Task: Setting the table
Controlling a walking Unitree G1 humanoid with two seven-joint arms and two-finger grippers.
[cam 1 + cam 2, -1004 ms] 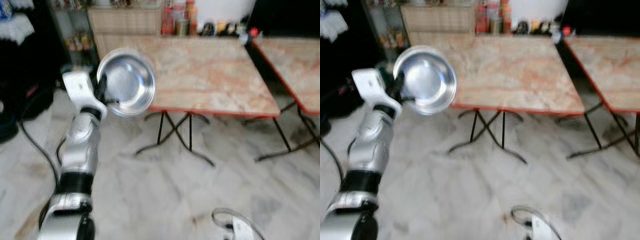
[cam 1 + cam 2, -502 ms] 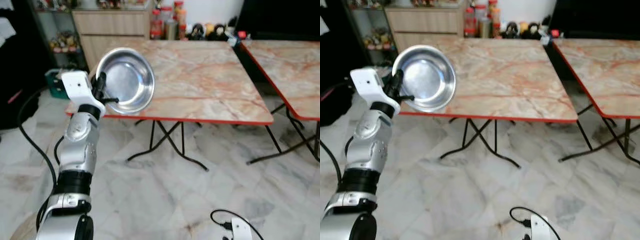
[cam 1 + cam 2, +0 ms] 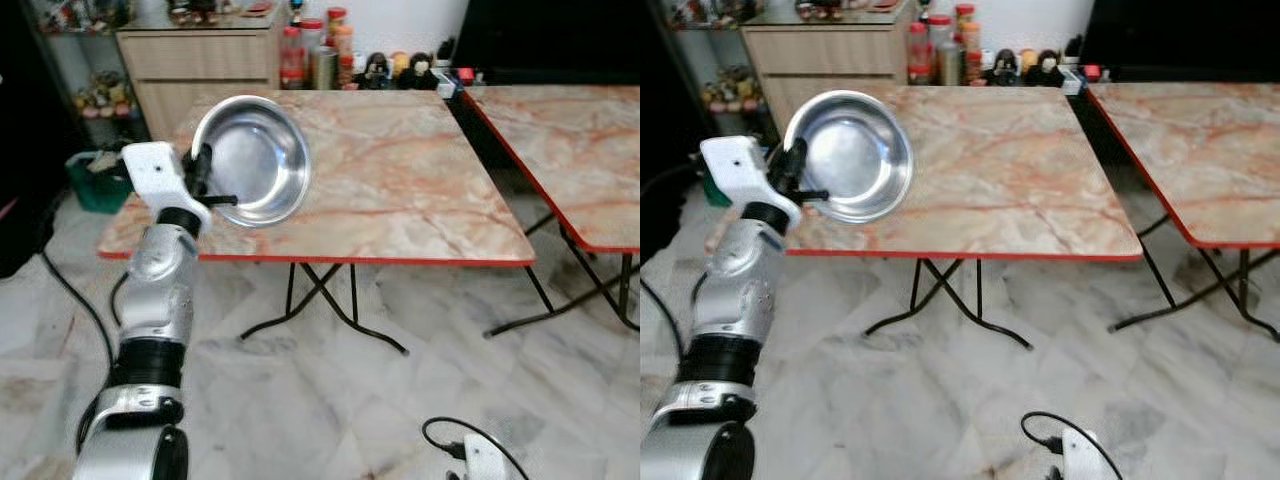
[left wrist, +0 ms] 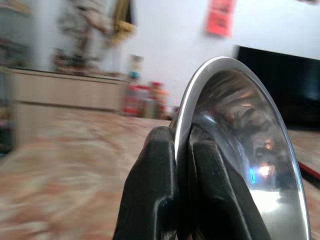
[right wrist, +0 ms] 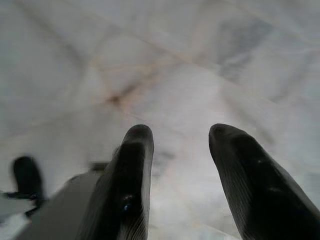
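The left gripper (image 3: 203, 180) pinches the steel bowl (image 3: 252, 160) by its rim, carrying it tilted above the table's (image 3: 400, 180) near-left corner, presumably for setting down; the right gripper (image 5: 180, 175) hangs spread-fingered.

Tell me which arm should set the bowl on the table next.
Left. The left gripper is already shut on the steel bowl, raised by the marble table. The right gripper hangs open over the floor, holding nothing.
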